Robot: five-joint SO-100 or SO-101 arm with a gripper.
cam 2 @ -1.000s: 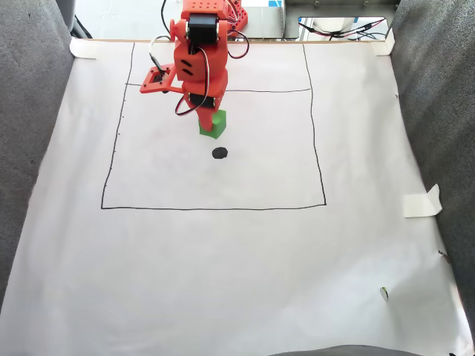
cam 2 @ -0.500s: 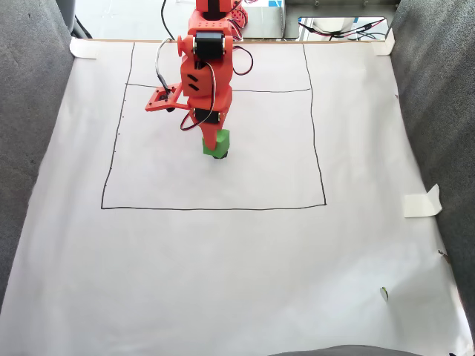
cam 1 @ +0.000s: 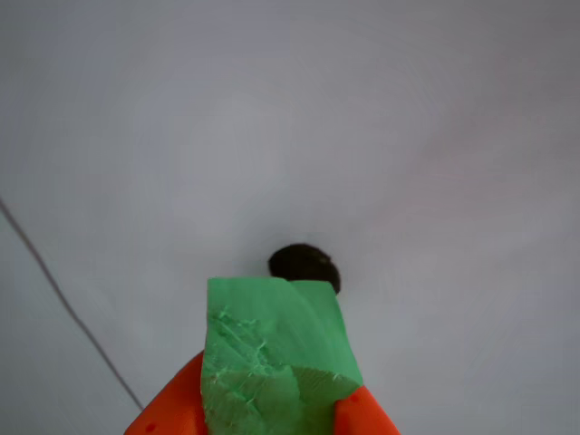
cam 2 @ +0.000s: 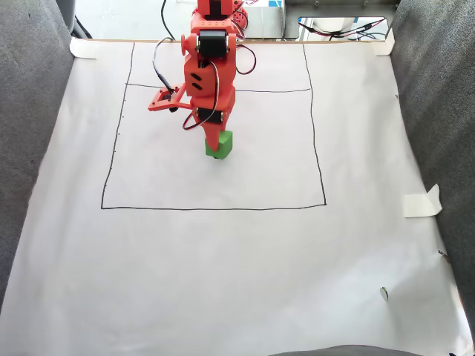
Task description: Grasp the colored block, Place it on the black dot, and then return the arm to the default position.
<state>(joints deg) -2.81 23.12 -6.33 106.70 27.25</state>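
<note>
Orange pincer [cam 1: 272, 412] is clamping the green foam cube [cam 1: 272, 353] between both fingers; cube is held just above the black dot [cam 1: 305, 264], covering its near edge, inside the drawn square [cam 2: 324, 148] on the paper-covered desk [cam 2: 223, 282].

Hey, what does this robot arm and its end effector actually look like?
The arm is bright orange plastic with black motor blocks set into it and red, black and white cables looping alongside. Its end effector has two orange fingers with small screw holes.

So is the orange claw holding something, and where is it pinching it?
Yes. The gripper holds the green block, with one orange finger on each of its opposite sides. The black dot peeks out just behind it.
</note>
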